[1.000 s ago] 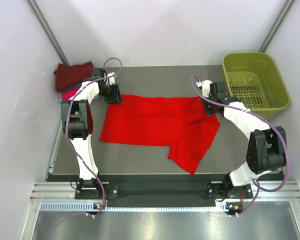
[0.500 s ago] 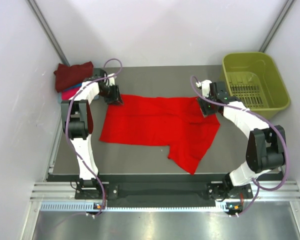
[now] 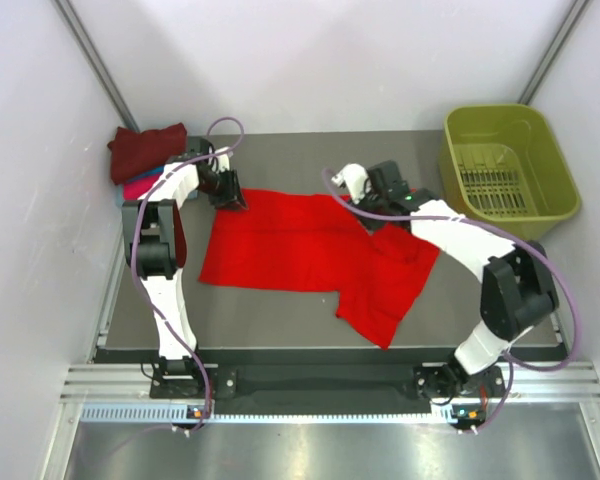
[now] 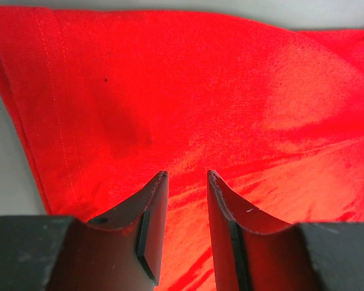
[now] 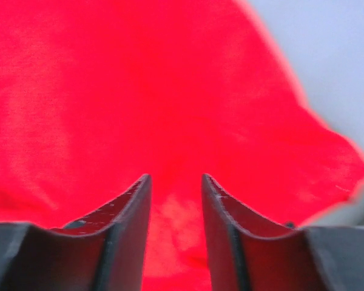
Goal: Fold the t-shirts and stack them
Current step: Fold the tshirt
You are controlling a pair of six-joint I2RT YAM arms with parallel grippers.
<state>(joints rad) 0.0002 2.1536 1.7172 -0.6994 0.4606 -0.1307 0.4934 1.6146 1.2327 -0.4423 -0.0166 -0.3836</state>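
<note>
A bright red t-shirt (image 3: pixel 310 250) lies spread on the grey table (image 3: pixel 280 310), one flap hanging toward the front right. My left gripper (image 3: pixel 230 198) hovers at its back left corner. In the left wrist view that gripper (image 4: pixel 187 174) is open, and only the red t-shirt (image 4: pixel 170 91) shows through the gap. My right gripper (image 3: pixel 372 212) is over the shirt's back edge, right of centre. In the blurred right wrist view it (image 5: pixel 175 177) is open above the red t-shirt (image 5: pixel 139 91). Folded t-shirts are stacked at the back left, maroon (image 3: pixel 145 150) above pink (image 3: pixel 138 187).
An olive-green plastic basket (image 3: pixel 510 170) stands at the back right corner. White walls close in on both sides and behind. Bare grey table shows in front of the shirt and beyond its right edge (image 5: pixel 327 48).
My right gripper has opened and let go of the shirt's back right part, then swung left along the back edge. The left arm has not moved.
</note>
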